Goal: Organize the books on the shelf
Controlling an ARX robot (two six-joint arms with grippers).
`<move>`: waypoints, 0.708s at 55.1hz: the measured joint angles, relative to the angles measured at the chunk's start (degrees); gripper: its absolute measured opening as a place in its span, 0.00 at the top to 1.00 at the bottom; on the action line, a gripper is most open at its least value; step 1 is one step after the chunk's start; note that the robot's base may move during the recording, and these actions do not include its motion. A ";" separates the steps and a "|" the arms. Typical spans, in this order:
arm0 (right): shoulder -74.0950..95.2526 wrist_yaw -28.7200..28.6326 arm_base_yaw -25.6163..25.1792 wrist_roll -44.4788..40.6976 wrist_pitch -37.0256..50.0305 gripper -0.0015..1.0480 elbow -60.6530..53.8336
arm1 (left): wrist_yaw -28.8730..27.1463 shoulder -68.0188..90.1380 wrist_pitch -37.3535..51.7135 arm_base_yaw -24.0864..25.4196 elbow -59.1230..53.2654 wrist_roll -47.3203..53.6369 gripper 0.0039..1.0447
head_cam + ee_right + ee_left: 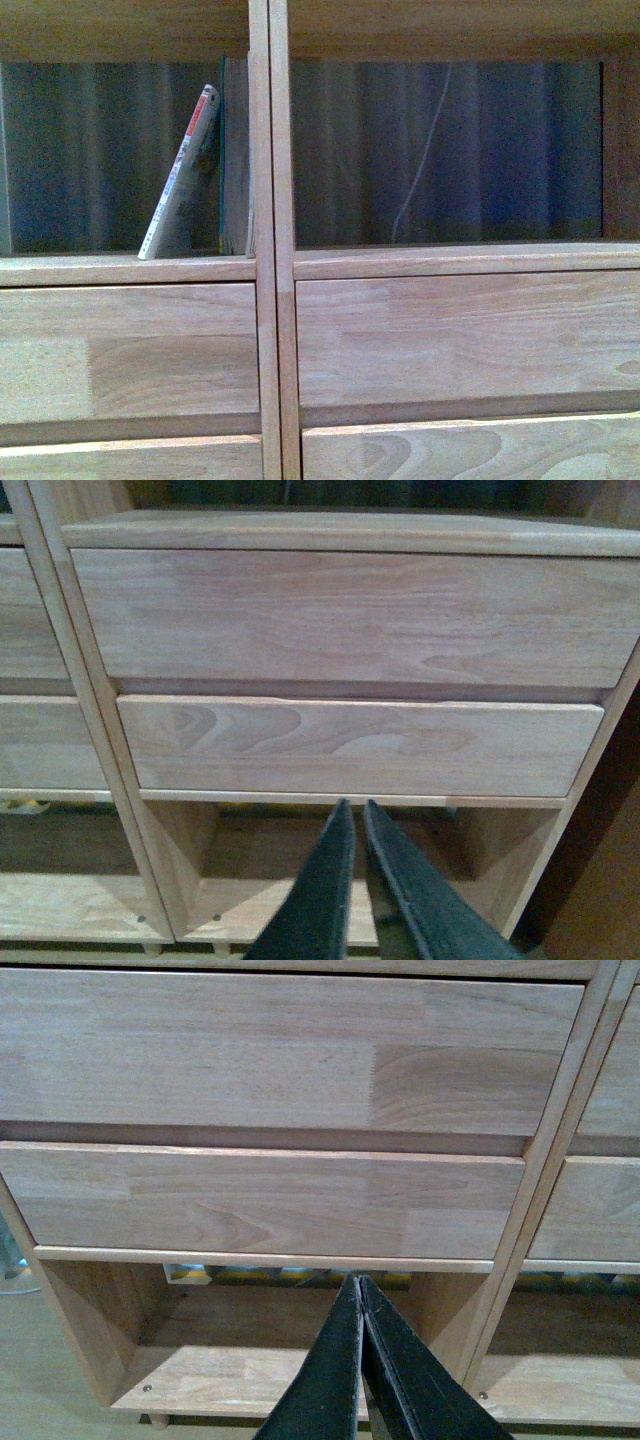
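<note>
No end effector shows from the front, so nothing can be placed against one. The shelf [270, 150] fills the scene: light wood, with a central vertical divider [272, 330] and drawer fronts [130, 350] under two open compartments. In the compartment on the left arm's side, the floppy softcover [182, 180], white printed spine with a red patch at its top, tilts with its top resting against the slim teal-edged book [235, 150], which stands upright against the divider. The other compartment shows only a dark, rippled back.

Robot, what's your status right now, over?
Left gripper shut, right gripper slightly open, both empty. Softcover leans on upright teal-edged book, left compartment. Nothing in the way.
</note>
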 joint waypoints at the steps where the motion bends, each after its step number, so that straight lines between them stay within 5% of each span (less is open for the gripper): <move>1: -0.44 -2.75 -1.62 0.00 0.07 0.97 -0.55 | 0.00 -0.20 0.04 -0.02 -0.22 -0.02 0.98; 7: -2.12 -6.25 -7.45 0.11 0.87 0.97 -2.86 | -0.02 -1.01 0.39 -0.07 -1.22 0.00 0.98; 39: -7.17 -6.84 -8.02 0.11 3.04 0.97 -10.08 | -0.11 -5.29 1.14 -0.09 -6.25 0.00 0.98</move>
